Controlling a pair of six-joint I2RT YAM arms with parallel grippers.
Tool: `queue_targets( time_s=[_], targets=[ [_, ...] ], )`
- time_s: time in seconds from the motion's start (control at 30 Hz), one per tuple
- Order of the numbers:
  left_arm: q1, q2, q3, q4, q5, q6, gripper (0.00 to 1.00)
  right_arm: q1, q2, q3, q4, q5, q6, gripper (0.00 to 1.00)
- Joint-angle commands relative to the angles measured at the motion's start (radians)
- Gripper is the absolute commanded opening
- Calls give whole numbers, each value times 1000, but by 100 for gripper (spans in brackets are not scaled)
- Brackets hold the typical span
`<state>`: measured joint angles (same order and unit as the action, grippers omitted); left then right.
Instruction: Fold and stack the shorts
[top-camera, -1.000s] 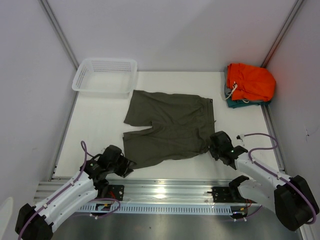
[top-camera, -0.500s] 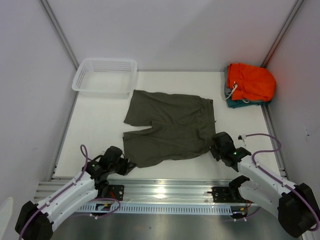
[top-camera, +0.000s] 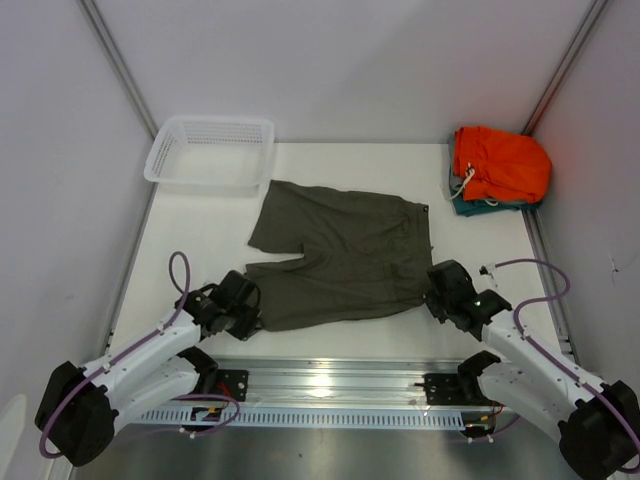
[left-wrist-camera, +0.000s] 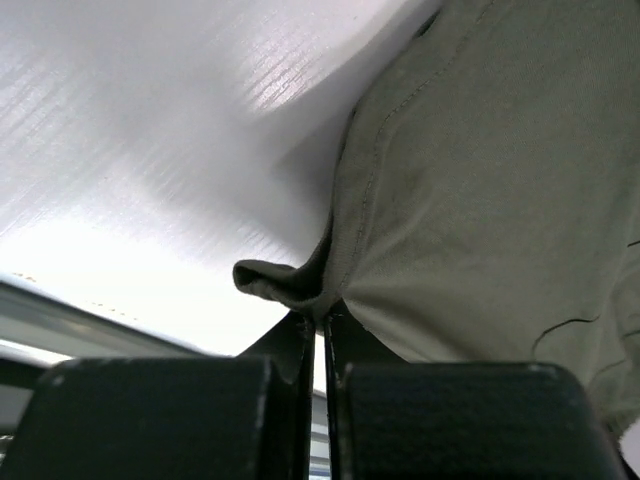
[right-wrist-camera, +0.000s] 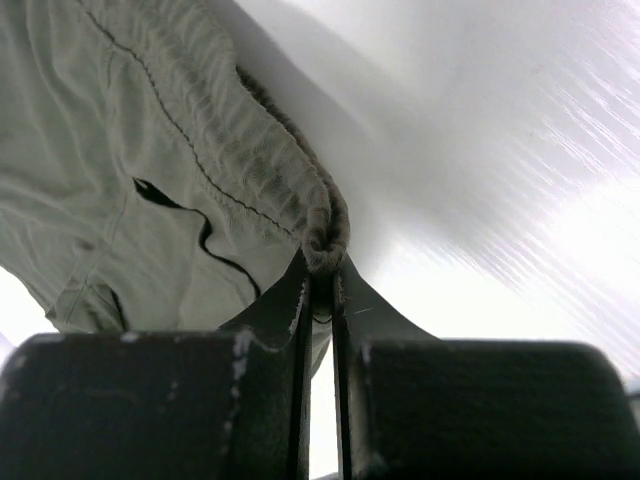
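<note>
The olive-green shorts (top-camera: 340, 250) lie flat in the middle of the white table, waist to the right, legs to the left. My left gripper (top-camera: 247, 315) is shut on the near leg's hem corner, which bunches between its fingers in the left wrist view (left-wrist-camera: 322, 310). My right gripper (top-camera: 437, 300) is shut on the near end of the gathered waistband (right-wrist-camera: 322, 250), with the dark pocket opening beside it. Both pinched edges are lifted slightly off the table.
A white mesh basket (top-camera: 210, 150) stands at the back left. Folded bright orange shorts (top-camera: 500, 165) sit on a teal garment (top-camera: 470, 207) at the back right. Grey walls close in the table on three sides; a metal rail (top-camera: 330, 385) runs along the front.
Both grippers have closed in on the shorts' near edge and taken hold. The left gripper closed on the leg hem; the right shifted slightly toward the waistband corner.
</note>
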<state>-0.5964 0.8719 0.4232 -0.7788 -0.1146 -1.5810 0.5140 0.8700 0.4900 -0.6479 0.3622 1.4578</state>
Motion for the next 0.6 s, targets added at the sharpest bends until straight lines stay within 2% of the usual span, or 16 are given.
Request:
queue_targets(
  time_s=[0.0,0.13,0.37,0.57],
  targets=[
    [-5,27,45,-125,-40,75,0,-8,-52,39,-157,70,-13,0],
    [-5,23,72,-224,-45,-3,0,-9,-74,84,-248,96,-39,0],
    [-6,-50,149,-303,-60,41,0,-12,-88,194,-438,73,-53,0],
    [-20,-76,259,-362,-89,56,0,-12,-146,196,-429,60,-68,0]
  ],
)
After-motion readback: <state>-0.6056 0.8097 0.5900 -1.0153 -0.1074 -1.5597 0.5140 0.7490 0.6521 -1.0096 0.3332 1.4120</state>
